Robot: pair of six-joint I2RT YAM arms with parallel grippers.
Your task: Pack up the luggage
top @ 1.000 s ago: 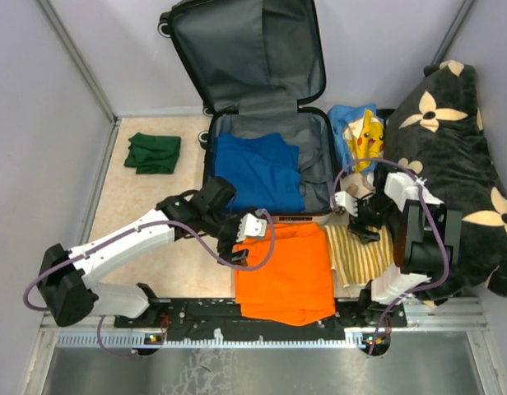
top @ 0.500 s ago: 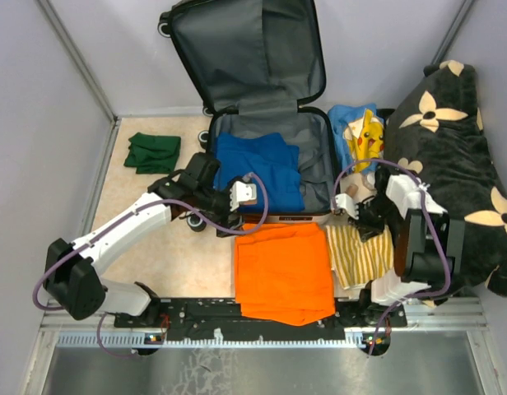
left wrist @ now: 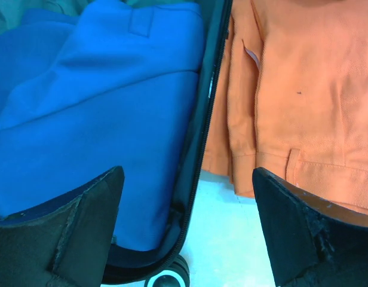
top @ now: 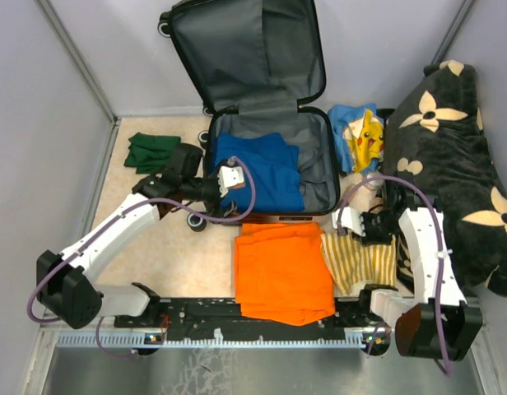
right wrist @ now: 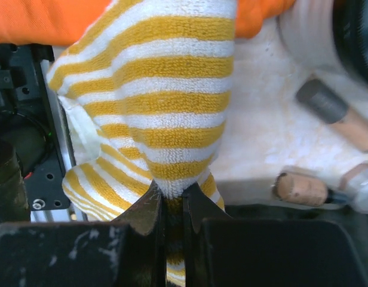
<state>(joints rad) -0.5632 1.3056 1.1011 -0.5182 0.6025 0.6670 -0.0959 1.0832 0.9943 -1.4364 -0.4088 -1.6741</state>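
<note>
Cut off at the overhead view's top edge: far rim of the luggage (top: 245, 58). Blurred past naming, right wrist view, lower right: a small stub (right wrist: 296, 188) (cork-coloured). Hidden between the jaws: edge of the striped cloth (right wrist: 166, 137).

Bright, even light — soft shadows, wrist views slightly blurred.

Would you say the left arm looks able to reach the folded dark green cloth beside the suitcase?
Probably yes: the open, empty left gripper hovers near the folded dark green cloth, which lies uncovered beside that arm's wrist.
</note>
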